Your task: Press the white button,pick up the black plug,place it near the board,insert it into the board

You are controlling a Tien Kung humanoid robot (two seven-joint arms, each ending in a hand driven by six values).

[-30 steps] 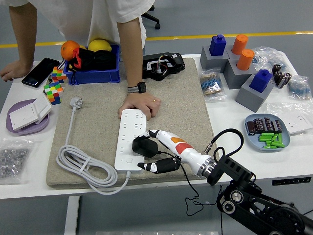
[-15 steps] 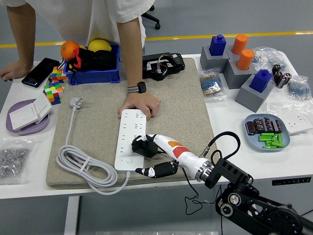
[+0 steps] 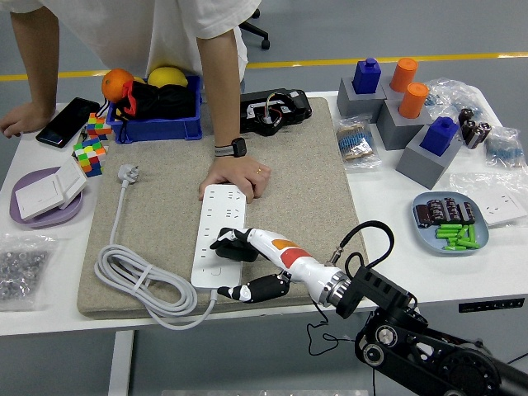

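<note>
Over board, plug seemingly crosswise.

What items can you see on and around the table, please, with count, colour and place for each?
Power strip: one, white, on mat.
Black plug: one, on strip, in right hand.
Mat: one, beige, centre.
Cable: one, white, coiled left.
Blue bin: one, far left.
Phone: one, black, far left.
Purple plate: one, left.
Blue plate: one, right.
Grey blocks: three, far right.
Person's hand: on strip's far end.
Right hand: white-black, gripping plug.
</note>
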